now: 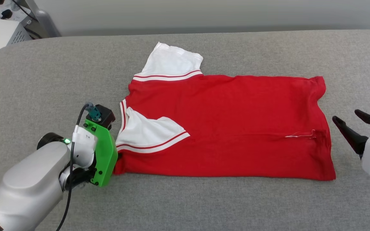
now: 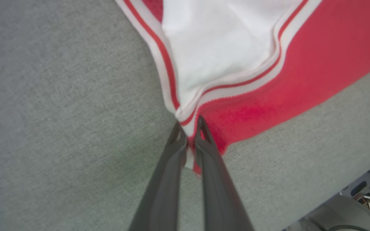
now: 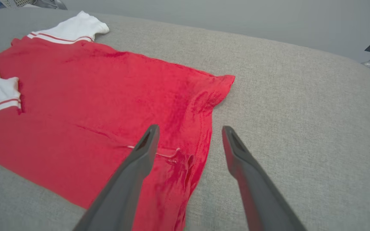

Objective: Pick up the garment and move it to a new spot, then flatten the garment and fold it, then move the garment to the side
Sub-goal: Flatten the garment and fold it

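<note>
The garment (image 1: 230, 125) lies flat across the middle of the grey padded table (image 1: 75, 80), its length running left to right. One white sleeve (image 1: 149, 131) is turned in over the red body near the left end. The other sleeve (image 1: 172, 61) sticks out toward the table's far edge, and the hem (image 1: 328, 128) faces the right end. By that tucked sleeve, I judge the folding part done.

The left gripper (image 2: 189, 126) has its fingers pressed together on the cloth at the garment's near-left corner, where the striped trim meets the red. Whether every layer is caught there I cannot tell, since the cloth hides its own underside. The right gripper (image 3: 189, 128) hovers beside the middle of the hem with its fingers spread apart, holding nothing.

To fold well, the right gripper should come down and pinch the hem corner through all layers before either arm lifts. Both should then rise together, low and level, keeping the near edge taut. They can carry it over and lay it square on the far edge, so the tucked sleeve does not slide out.
</note>
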